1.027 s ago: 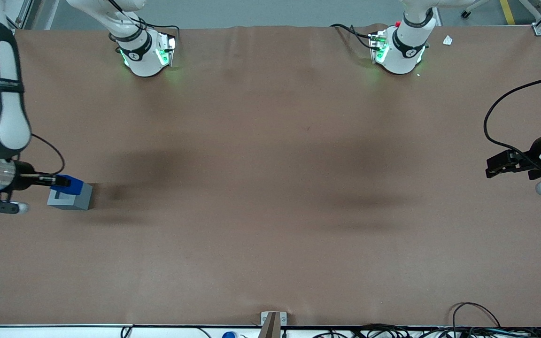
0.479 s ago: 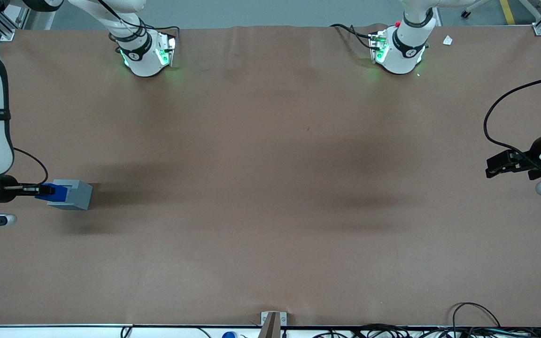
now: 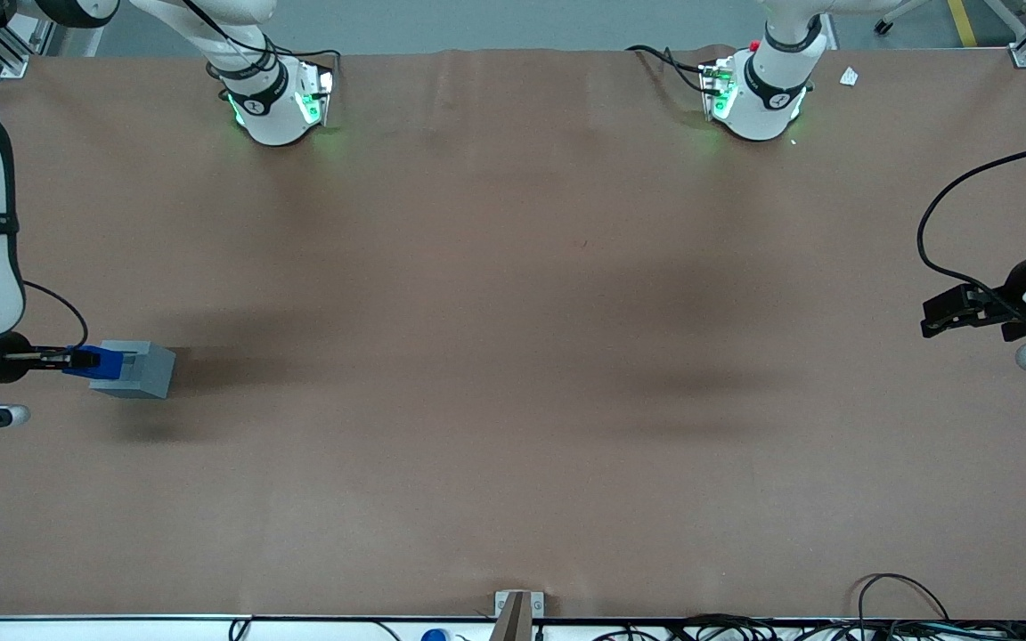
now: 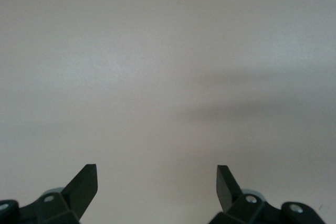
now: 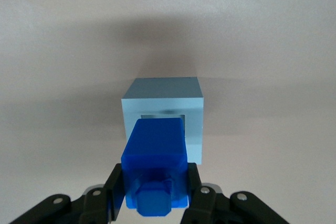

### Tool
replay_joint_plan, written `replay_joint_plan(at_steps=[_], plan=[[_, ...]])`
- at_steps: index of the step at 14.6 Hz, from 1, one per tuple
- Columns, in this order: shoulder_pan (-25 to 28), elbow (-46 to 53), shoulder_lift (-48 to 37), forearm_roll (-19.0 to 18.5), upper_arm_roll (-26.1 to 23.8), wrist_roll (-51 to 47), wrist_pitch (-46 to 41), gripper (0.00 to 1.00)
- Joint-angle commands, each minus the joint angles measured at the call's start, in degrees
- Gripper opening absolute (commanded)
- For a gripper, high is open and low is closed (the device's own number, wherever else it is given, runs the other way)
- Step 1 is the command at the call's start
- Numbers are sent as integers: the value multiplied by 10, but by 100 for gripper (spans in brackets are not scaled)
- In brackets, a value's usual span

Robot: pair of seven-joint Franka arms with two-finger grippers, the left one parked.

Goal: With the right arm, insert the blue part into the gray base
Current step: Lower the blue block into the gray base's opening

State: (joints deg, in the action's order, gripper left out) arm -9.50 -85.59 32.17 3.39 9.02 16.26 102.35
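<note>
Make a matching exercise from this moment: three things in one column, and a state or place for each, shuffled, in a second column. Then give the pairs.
Things:
1. blue part
2. gray base
3. right arm's hand

States or places:
A. rests on the brown table cover, toward the working arm's end, square socket facing up
B. shut on a block, hovering just above the cube
C. clamped between two black fingers, its lower end at the socket's opening

Pairs: 1-C, 2-A, 3-B
</note>
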Motion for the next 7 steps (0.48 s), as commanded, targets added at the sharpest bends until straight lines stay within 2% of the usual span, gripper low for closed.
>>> replay_joint_plan(at_steps=[1,7], plan=[[-7,-11,-5,-5,-8,2,0,5],[-7,-23,-4,-5,-8,-2,3,5]])
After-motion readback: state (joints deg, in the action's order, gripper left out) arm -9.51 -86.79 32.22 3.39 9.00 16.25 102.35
